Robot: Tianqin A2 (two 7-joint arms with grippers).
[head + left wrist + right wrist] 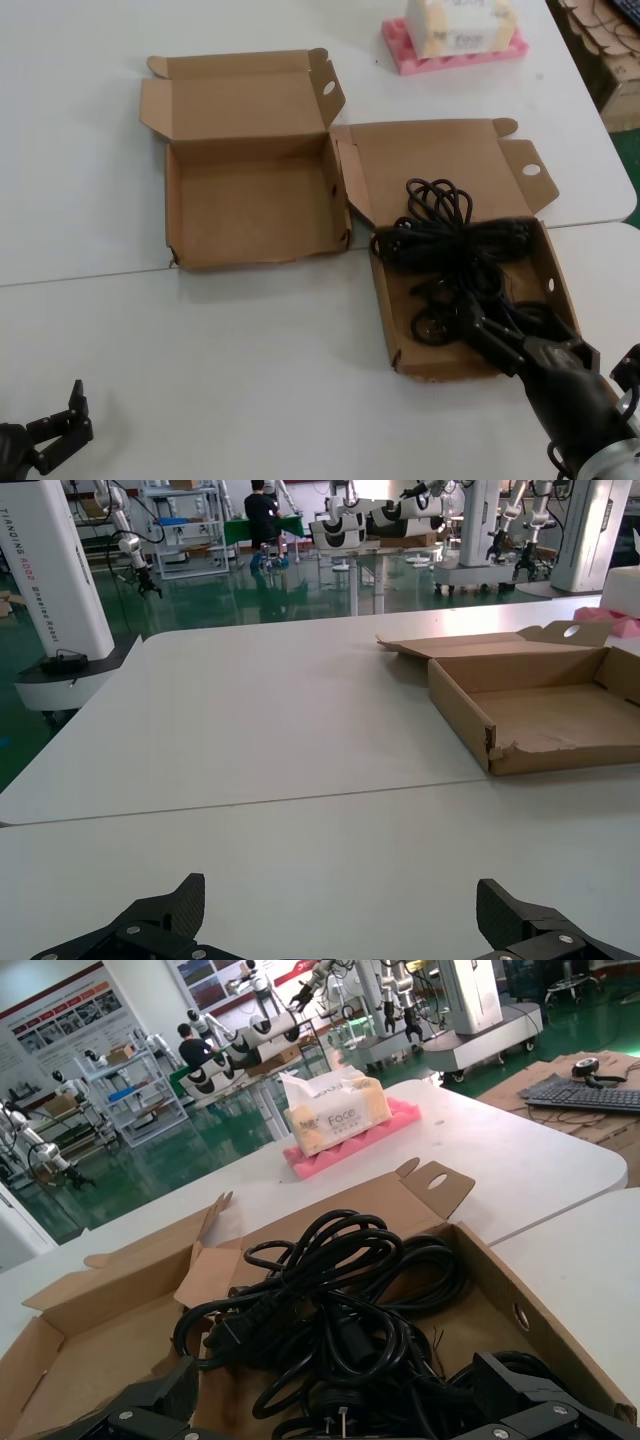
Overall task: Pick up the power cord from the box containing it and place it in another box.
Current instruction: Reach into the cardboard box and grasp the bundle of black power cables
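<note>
Head view: the right arm reaches forward from the near right corner of the counter (250, 360), its dark forearm angled up and inward so that the right pincer (470, 320) hovers above the near end of the box containing the power cord (385, 150), fingers spread apart over the cable coils and closed on nothing. The power cord (455, 235), a black tangled bundle, lies in that box, partly over the far wall onto the open lid. Left of this box, with the two touching at a corner, lies the other box (250, 255), empty, its hinged lid folded back and its near rim slightly dented. The left pincer (55, 425) hovers above the near left edge of the counter, well apart from both boxes, fingers spread. Beyond the cord's box, near the far counter edge, a pink foam tray (455, 55) carries a tissue pack (460, 25). The counter is white, with a seam running across it just under the empty box. Wrist views show a workshop with green floor (260, 595), white robot stands and a person in black (264, 520) in the background.
</note>
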